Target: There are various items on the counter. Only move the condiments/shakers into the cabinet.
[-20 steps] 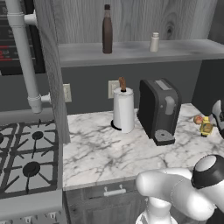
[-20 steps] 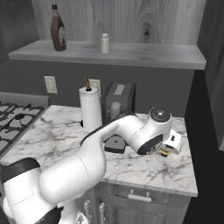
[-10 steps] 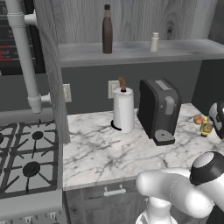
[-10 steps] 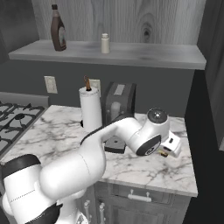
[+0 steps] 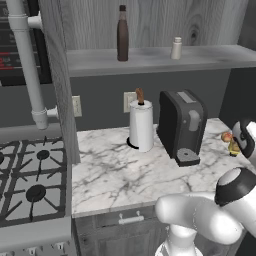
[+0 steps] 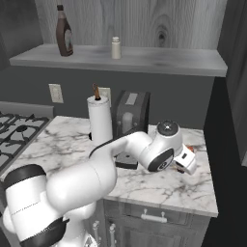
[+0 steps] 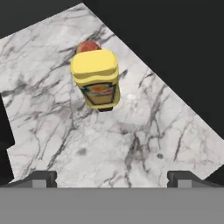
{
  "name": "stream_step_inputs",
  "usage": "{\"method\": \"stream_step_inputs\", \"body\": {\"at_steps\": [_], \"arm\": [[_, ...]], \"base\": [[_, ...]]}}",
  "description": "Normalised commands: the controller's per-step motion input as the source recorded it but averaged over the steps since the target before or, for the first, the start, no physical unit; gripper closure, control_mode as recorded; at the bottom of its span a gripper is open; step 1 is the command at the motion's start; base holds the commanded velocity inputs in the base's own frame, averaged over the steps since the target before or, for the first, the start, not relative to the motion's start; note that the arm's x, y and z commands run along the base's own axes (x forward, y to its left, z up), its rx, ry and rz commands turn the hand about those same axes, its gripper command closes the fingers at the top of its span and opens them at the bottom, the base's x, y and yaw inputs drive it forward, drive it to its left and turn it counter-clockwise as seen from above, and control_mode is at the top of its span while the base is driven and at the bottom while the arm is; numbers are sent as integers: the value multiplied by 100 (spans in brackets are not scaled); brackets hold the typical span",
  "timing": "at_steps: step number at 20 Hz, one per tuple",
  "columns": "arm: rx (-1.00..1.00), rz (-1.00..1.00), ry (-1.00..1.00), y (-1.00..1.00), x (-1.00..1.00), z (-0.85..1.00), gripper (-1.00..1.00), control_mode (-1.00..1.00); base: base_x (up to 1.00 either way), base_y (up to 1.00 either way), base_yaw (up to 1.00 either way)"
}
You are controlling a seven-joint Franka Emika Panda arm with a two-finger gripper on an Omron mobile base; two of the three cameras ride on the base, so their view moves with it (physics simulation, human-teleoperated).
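Two things already up in the cabinet (image 5: pixel 150 20), on its long grey shelf (image 5: pixel 150 59): tall brown bottle (image 5: pixel 122 33) to the left, small pale shaker (image 5: pixel 176 48) to the right, well apart, both upright. Below, white marble counter (image 5: pixel 115 170), with stove (image 5: pixel 27 180) on its left side, partly cut off by the edge of the left base view. On the counter, near the back wall, black coffee machine (image 5: pixel 182 125) and just beside it the paper towel roll (image 5: pixel 141 125) on its stand. Behind the arm (image 6: pixel 111 169) in the right base view, lower part of the coffee machine hidden.

Yellow squeeze bottle (image 7: pixel 97 78) standing on the right end of the counter, seen from above in the hand view, label partly readable as colours only. Right behind it a small red round thing (image 7: pixel 87 46), mostly hidden, hard to say what. In the left base view only a small part of the yellow bottle visible past the robot's wrist. Gripper (image 7: pixel 112 178) hovering above this bottle, jaws spread wide, holding nothing; only the two dark tips visible at the bottom of the hand view.
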Motion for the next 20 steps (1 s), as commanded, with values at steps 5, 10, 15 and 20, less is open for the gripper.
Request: {"method": "stream_step_inputs", "body": {"at_steps": [5, 10, 15, 20], "arm": [[0, -4, 0, 0, 21, 0, -100, -100], [0, 0, 0, 0, 17, -2, -100, -100], [0, 0, 0, 0, 7, -12, -100, -100], [0, 0, -2, 0, 5, -20, -100, -100]], "base": [[0, 0, 0], [0, 0, 0], [0, 0, 0], [0, 0, 0]]}}
